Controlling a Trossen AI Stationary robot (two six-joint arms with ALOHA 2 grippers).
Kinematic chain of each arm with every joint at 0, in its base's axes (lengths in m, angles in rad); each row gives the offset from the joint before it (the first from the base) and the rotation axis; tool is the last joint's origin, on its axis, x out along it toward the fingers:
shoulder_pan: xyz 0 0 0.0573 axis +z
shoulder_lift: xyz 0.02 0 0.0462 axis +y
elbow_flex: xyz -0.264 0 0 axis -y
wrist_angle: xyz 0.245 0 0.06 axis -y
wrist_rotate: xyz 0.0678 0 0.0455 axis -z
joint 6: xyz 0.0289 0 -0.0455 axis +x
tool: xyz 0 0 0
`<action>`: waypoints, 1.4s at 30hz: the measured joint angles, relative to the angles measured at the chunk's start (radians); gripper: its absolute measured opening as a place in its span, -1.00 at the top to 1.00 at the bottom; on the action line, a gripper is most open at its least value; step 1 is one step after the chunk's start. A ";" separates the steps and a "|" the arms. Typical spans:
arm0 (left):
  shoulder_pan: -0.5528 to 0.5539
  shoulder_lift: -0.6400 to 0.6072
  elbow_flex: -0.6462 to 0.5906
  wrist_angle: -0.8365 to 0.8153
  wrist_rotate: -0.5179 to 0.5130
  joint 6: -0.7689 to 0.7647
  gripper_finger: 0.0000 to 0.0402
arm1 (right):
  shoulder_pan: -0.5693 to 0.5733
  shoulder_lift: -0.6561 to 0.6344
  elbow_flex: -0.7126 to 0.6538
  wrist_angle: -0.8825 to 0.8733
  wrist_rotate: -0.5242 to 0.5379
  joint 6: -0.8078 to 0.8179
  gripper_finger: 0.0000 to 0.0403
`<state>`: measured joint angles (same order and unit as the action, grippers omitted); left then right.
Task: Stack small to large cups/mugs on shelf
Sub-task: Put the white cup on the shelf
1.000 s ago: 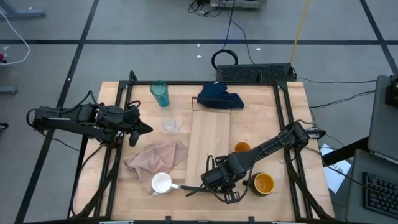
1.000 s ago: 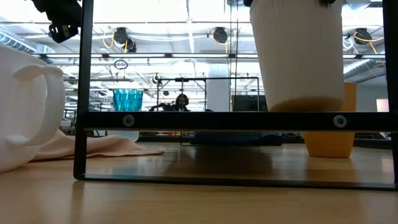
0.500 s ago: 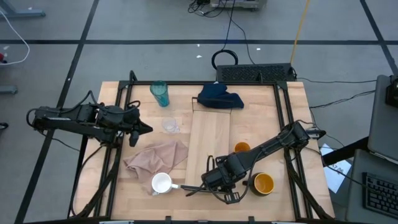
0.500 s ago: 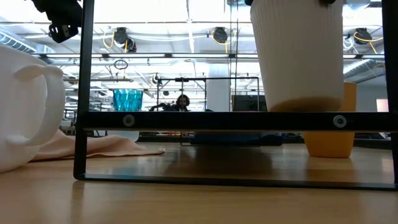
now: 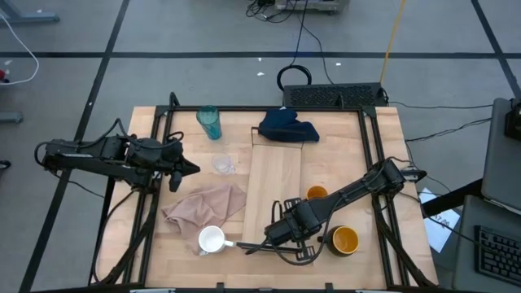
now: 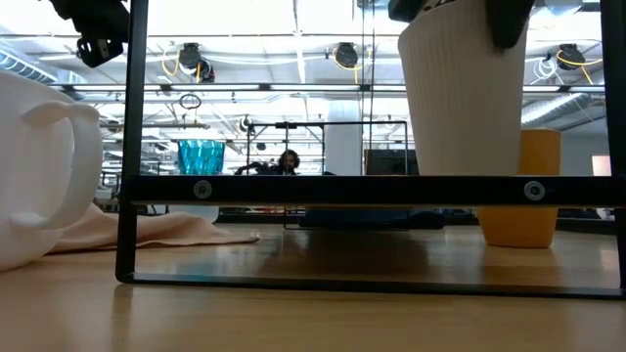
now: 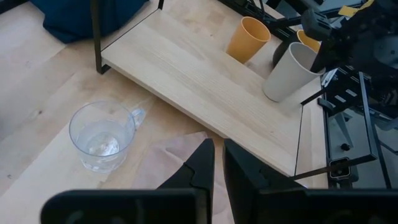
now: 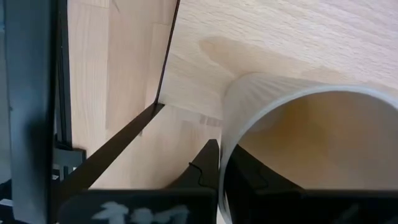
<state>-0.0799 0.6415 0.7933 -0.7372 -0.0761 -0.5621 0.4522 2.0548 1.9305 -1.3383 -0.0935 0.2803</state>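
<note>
The right gripper [image 8: 217, 174] pinches the rim of the beige cup [image 8: 298, 143], one finger inside, above the shelf's [image 5: 275, 183] near end. Such a thin rim grip could let the tilted cup swing or slip as it is lowered. The left gripper [image 7: 217, 168], jaws nearly closed and empty, waits near the tiny clear cup [image 7: 102, 137].
</note>
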 joint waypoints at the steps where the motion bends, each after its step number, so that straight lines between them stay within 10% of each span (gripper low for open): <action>1: 0.000 0.000 0.000 0.000 0.000 0.000 0.84 | 0.000 0.000 0.000 0.001 -0.002 0.003 1.00; 42: 0.000 0.000 0.000 0.000 0.026 0.001 0.84 | 0.006 0.006 0.006 0.155 -0.129 0.039 0.70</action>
<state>-0.0799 0.6413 0.7933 -0.7376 -0.0505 -0.5610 0.4587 2.0605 1.9369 -1.1828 -0.2224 0.3188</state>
